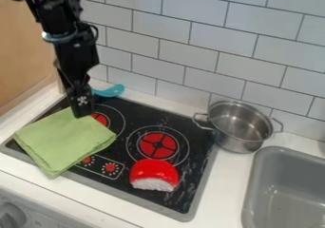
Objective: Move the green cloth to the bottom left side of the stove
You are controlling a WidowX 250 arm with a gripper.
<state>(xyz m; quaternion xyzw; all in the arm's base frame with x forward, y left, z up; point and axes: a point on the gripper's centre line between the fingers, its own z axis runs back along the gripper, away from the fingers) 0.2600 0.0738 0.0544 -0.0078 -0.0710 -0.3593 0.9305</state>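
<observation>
The black gripper [82, 109] hangs over the stove's upper left part, its lower end at the top edge of the green cloth [66, 139]. Whether it touches the cloth I cannot tell. Folded and lying flat, the cloth covers the left side of the black stove [202, 163], and its lowest corner hangs over the stove's front left rim onto the white counter. Part of the rear left burner and part of a red knob are hidden beneath the cloth.
A red and white toy [154, 175] sits at the stove's front right. Behind the stove lies a blue spoon-like utensil [109, 90]. A metal pot [238, 126] stands at the right rear, near the grey sink [287, 189]. Tiled wall rises behind.
</observation>
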